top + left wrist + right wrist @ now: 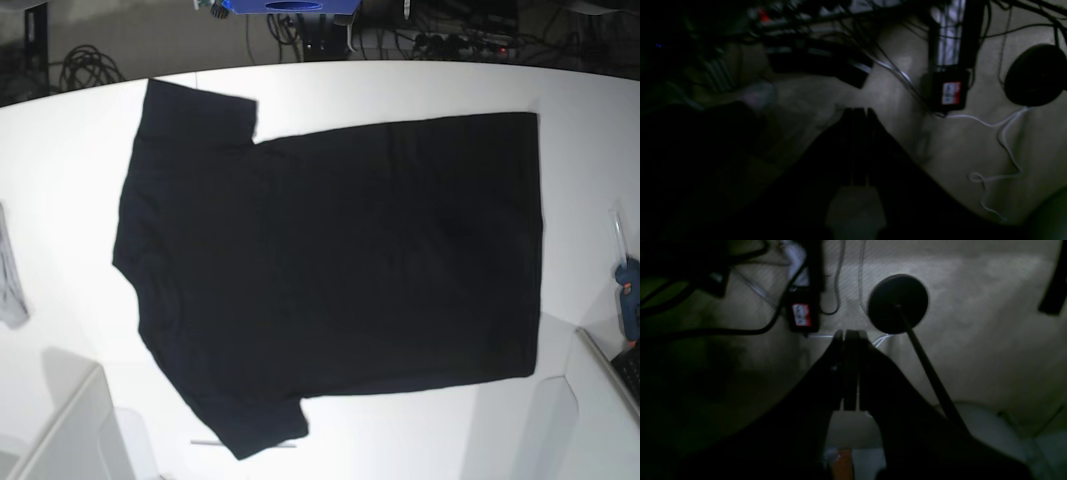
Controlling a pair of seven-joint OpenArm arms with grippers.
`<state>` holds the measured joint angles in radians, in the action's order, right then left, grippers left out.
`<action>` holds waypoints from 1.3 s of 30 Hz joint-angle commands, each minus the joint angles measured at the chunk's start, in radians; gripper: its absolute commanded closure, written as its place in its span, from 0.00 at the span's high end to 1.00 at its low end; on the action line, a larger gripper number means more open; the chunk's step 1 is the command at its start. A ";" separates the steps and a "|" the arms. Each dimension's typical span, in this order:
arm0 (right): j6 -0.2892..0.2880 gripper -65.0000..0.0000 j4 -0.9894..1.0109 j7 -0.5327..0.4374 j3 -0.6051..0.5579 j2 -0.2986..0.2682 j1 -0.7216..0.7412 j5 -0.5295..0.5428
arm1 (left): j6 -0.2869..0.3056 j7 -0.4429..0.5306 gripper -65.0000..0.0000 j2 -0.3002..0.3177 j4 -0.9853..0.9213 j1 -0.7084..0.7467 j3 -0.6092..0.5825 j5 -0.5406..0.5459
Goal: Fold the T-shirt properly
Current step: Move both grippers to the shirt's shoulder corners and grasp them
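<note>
- T-shirt [340, 270] lies spread flat on the white table [400, 90], plain black side up, filling most of the middle.
- Its collar end points left, its hem runs down the right side; one sleeve reaches the far left, the other the near left.
- No fold shows yet: both sleeves are out and the body is a single flat layer, so I judge the whole fold is still to do.
- The cloth looks smooth, with only faint creases; no print is visible on this side.
- Left end effector [858, 111] is closed with its fingers pressed together, holding nothing.
- Right end effector [850, 333] is likewise closed and empty.
- Both wrist views are dark and seem to face the floor and cables, so neither arm appears near the T-shirt.
</note>
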<state>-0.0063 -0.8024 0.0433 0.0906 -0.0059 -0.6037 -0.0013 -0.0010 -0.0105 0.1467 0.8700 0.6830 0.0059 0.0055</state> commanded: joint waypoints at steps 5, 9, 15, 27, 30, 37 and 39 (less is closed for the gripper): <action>0.006 0.00 -0.256 0.114 0.053 -0.009 -0.127 0.004 | -0.004 0.011 0.00 0.031 0.213 0.146 0.004 0.003; 0.006 0.00 -0.476 0.201 0.096 -0.003 -0.216 0.004 | -0.004 0.011 0.00 0.067 0.374 0.241 0.004 0.029; 0.006 0.00 -0.770 0.341 0.150 -0.003 -0.299 0.004 | -0.004 0.011 0.00 0.176 0.604 0.366 0.004 0.267; 0.006 0.00 -1.196 0.525 0.216 -0.003 -0.316 0.004 | -0.004 0.004 0.00 0.187 0.998 0.562 0.228 0.348; 0.006 0.00 -1.205 0.530 0.219 -0.003 -0.273 0.004 | -0.004 0.001 0.00 0.150 1.047 0.562 0.306 0.348; 0.006 0.00 -1.207 0.527 0.216 -0.003 -0.138 0.004 | -0.004 0.001 0.00 0.144 1.075 0.511 0.372 0.350; 0.006 0.00 -1.207 0.530 0.212 -0.001 -0.091 0.004 | -0.004 -0.001 0.00 0.143 1.072 0.492 0.380 0.345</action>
<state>-0.0071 -1.9903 0.5892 0.3031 -0.0025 -0.6899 0.0051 0.0040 -0.0307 0.2859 1.9312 1.1496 0.3744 0.3492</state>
